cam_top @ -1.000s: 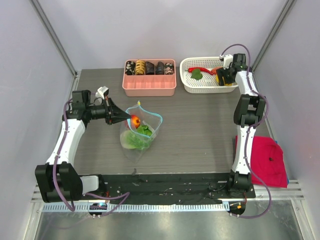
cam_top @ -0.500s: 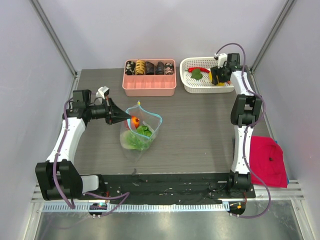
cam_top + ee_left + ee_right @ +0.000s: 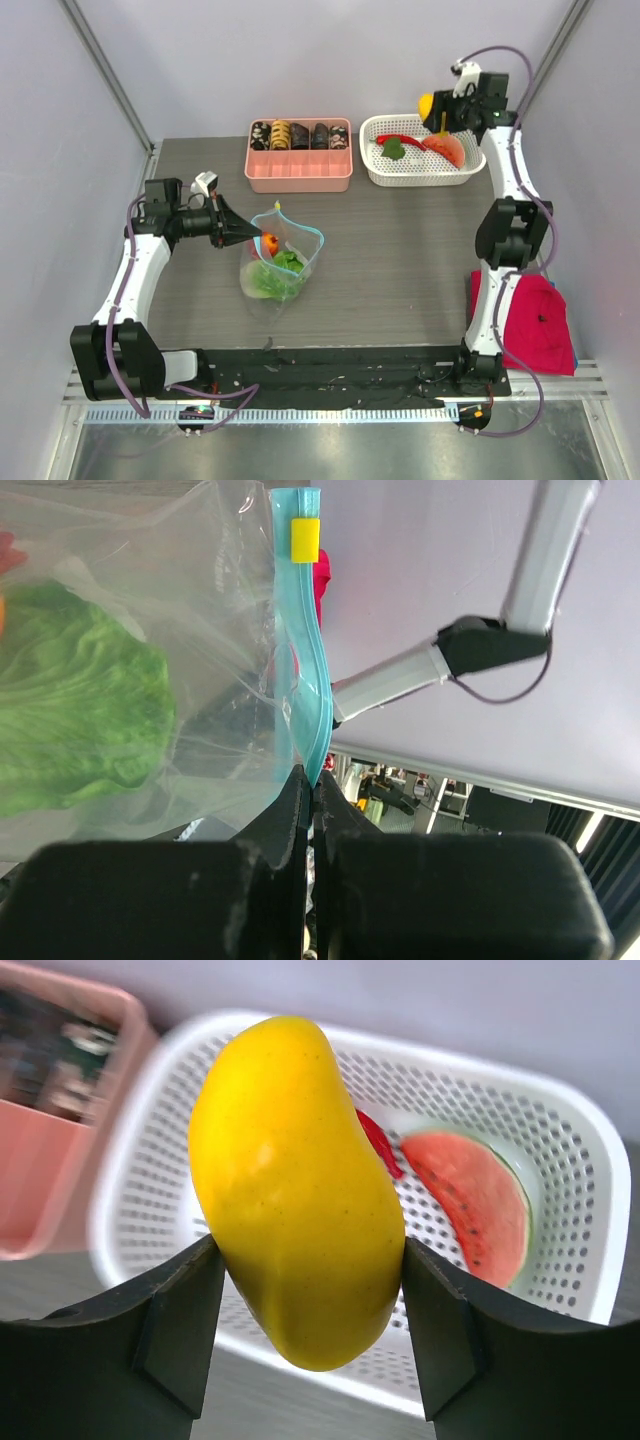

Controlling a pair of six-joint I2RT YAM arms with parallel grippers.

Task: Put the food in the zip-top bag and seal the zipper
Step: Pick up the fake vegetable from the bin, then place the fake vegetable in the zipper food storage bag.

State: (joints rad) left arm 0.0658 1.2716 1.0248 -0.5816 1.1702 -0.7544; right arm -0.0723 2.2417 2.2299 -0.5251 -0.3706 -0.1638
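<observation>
Right gripper (image 3: 310, 1300) clasps a yellow mango (image 3: 290, 1180) over the basket (image 3: 372, 160) at the table's (image 3: 400, 250) far-right corner. Left gripper (image 3: 313, 800) pinches the zipper (image 3: 300, 680) of the bag (image 3: 280, 270). Next, I reckon: carry the mango into the bag's mouth.

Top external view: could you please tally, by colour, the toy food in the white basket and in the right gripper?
Red: 2, chili and watermelon slice, in the white basket.
Green: 1, leafy piece, in the basket.
Yellow: 1, mango, held by the right gripper.
Total: 4.
</observation>
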